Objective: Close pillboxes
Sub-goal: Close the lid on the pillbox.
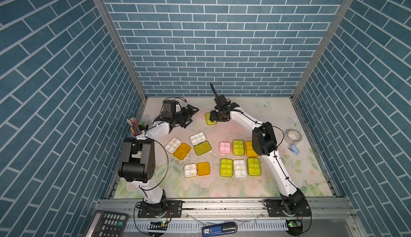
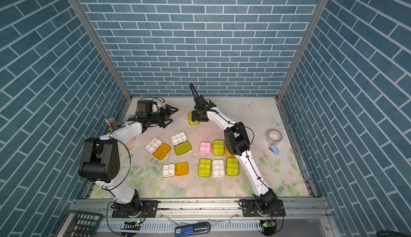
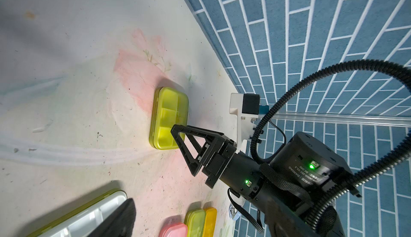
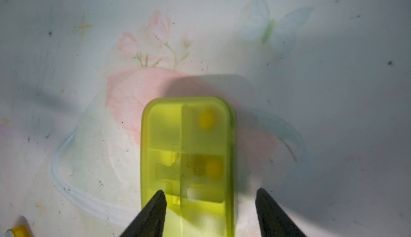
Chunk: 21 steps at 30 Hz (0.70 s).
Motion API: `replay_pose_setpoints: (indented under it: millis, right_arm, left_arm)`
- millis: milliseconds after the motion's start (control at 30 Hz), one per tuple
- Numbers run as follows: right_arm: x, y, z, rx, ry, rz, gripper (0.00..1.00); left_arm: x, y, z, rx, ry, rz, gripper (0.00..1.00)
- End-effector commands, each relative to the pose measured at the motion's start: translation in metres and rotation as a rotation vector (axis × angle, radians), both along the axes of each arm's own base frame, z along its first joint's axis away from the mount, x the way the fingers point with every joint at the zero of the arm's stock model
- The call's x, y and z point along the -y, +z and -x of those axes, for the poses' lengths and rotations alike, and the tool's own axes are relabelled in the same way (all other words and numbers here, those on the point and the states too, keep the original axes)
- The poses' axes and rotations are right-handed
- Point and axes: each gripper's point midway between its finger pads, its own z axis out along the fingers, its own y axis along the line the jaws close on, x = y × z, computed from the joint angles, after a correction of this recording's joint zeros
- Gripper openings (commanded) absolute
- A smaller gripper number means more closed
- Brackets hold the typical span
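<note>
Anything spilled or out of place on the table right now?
Yes: white crumbs lie scattered on the mat beside the angled open orange-lidded pillbox, like spilled pill bits. One closed yellow-green pillbox also sits apart from the others.

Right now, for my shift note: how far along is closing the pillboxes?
Done: six closed pillboxes in the two-row block. In hand: the right tool, jaws apart, over the far yellow-green pillbox, whose lid looks down. Left: three lie open, two orange-lidded pillboxes and one green-lidded pillbox.

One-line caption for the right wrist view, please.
Right gripper, jaws open, over one end of a closed yellow-green pillbox lying on the floral mat, pills visible through its lid.
</note>
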Motion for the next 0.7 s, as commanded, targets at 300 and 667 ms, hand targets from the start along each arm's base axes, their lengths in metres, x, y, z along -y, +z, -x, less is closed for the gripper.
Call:
replay_pose_setpoints:
  millis: [300, 667]
  right_arm:
    - [0.010, -0.022, 0.008, -0.016, 0.016, 0.116, 0.64]
    - [0.021, -0.043, 0.023, -0.082, 0.007, 0.214, 0.63]
  left_arm:
    - [-0.001, -0.003, -0.002, 0.002, -0.010, -0.009, 0.93]
    - [-0.003, -0.007, -0.003, -0.004, -0.006, -0.017, 0.93]
